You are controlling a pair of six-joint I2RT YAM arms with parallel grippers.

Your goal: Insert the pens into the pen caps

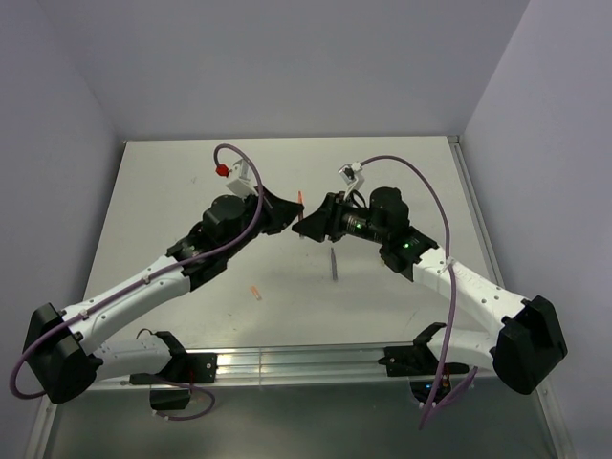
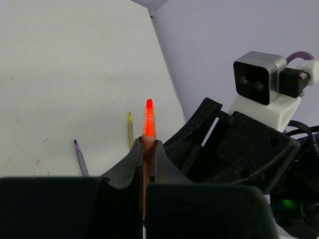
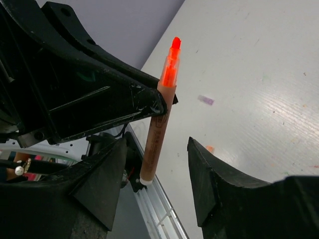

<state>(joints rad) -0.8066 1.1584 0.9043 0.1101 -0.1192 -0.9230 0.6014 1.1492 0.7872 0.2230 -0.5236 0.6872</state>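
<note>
Left gripper (image 2: 148, 149) clenched on orange-red pen (image 3: 162, 114), tip standing above its fingers. Right gripper (image 3: 157, 149) spread, empty, pen barrel between its 2 fingers. Advice: centre barrel, close squarely below left's grip before left lets go.

Left claw (image 2: 147, 148) clamped; right claw (image 3: 157, 143) agape

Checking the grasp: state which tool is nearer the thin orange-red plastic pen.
Left. The left tool is shut on the thin orange-red pen; the right tool hangs open beside it, fingers spread, not gripping.
</note>
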